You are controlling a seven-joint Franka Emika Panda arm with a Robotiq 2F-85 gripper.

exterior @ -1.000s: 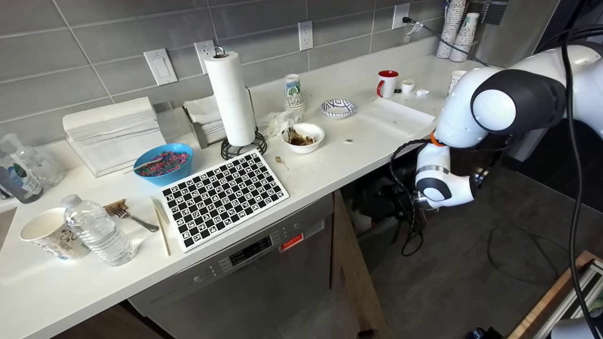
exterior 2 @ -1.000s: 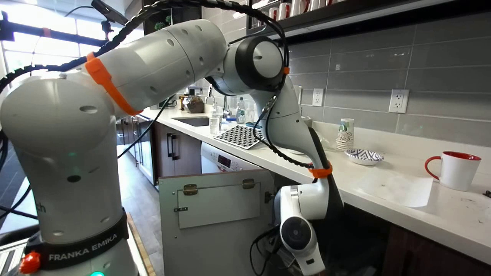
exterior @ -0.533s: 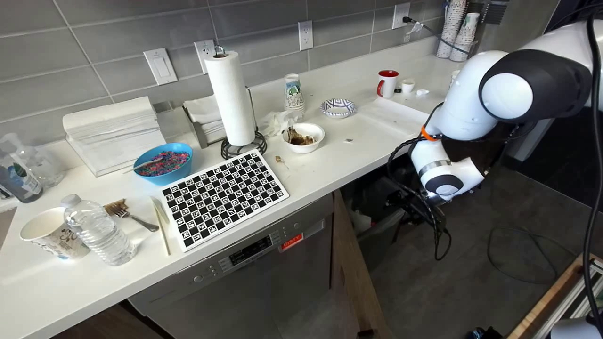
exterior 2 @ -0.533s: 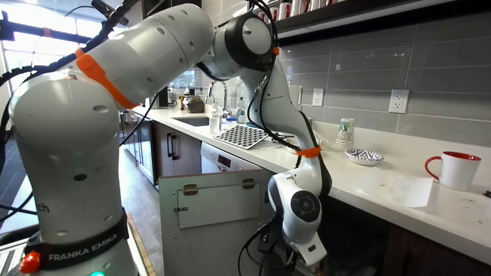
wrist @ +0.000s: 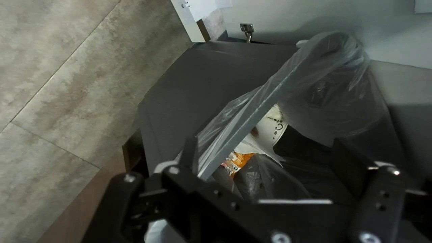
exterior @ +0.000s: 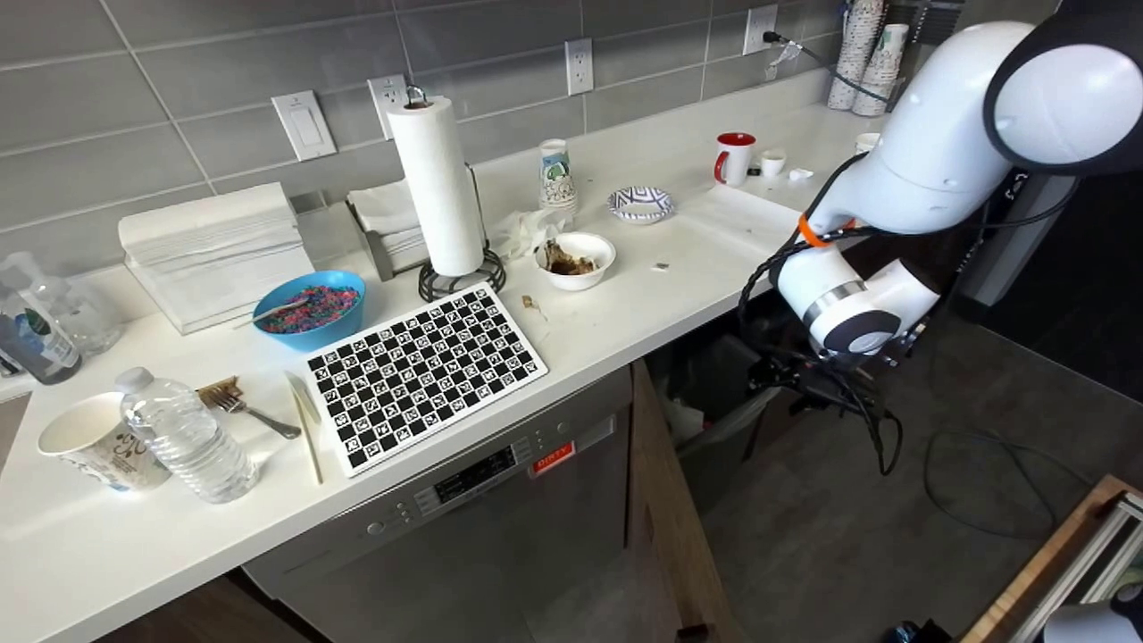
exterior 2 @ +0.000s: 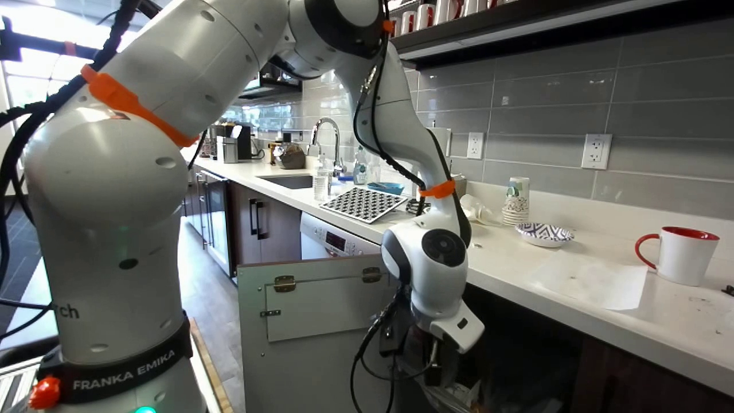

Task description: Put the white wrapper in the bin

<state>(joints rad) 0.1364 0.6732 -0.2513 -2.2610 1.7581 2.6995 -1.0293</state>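
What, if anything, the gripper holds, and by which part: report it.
Nothing is held: the gripper is open, its jaws wide apart, with the bin beyond.

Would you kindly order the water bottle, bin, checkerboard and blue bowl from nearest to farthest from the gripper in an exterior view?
1. Bin, below the counter
2. Checkerboard, on the counter
3. Blue bowl, nearer the wall
4. Water bottle, picture left
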